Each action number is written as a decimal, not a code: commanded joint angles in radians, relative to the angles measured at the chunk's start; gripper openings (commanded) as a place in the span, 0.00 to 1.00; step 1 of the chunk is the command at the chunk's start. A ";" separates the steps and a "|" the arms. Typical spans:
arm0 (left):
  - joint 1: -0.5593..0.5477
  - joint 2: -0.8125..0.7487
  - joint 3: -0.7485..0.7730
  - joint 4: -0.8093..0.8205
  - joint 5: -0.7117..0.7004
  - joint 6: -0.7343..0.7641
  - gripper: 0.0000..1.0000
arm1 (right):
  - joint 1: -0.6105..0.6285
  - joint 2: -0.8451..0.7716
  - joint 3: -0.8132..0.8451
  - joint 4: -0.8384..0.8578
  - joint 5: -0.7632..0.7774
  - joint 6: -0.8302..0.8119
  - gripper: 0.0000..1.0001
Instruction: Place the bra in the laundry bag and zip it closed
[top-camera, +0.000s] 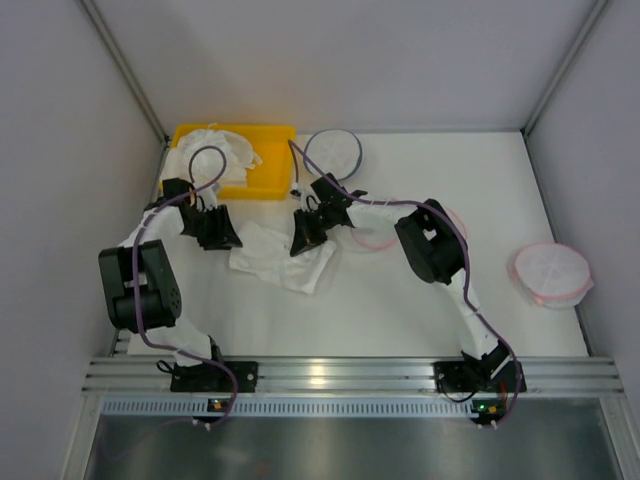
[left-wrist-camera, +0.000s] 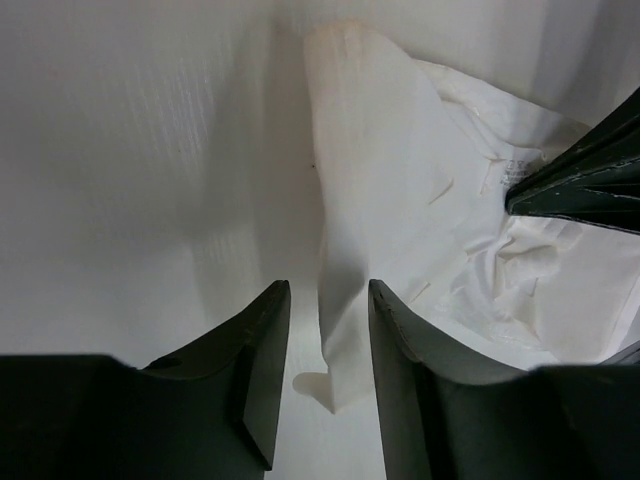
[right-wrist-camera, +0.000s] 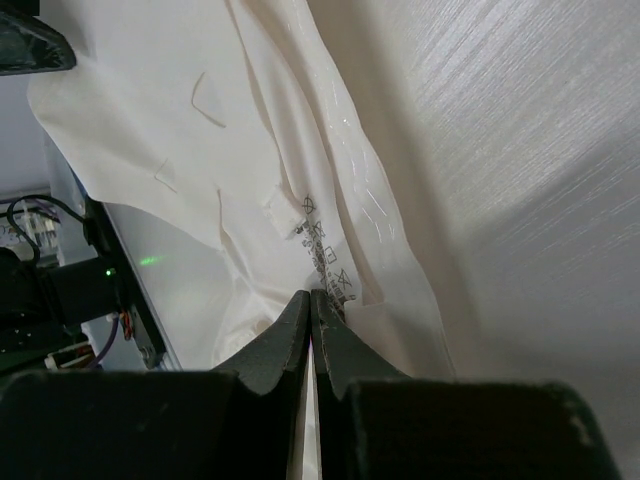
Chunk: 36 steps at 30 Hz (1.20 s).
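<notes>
White crumpled bra (top-camera: 275, 262) sits pinched by the right end effector (right-wrist-camera: 311, 298).

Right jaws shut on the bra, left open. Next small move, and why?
Probably close the left gripper on the bra's edge, to grip it there too. Its jaws are shut on the fabric; the left gripper stands open at the bra's edge, holding nothing. The bra lies crumpled, not in any bag.
</notes>
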 joint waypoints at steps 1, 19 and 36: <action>0.000 0.045 0.005 0.027 0.034 -0.018 0.41 | 0.005 -0.054 0.012 -0.002 0.010 -0.021 0.03; -0.395 -0.230 -0.094 0.088 -0.074 -0.087 0.00 | 0.005 -0.045 0.029 -0.009 0.016 -0.019 0.00; -0.727 -0.078 -0.052 0.180 -0.223 -0.224 0.13 | -0.012 -0.042 0.000 -0.002 0.014 0.007 0.00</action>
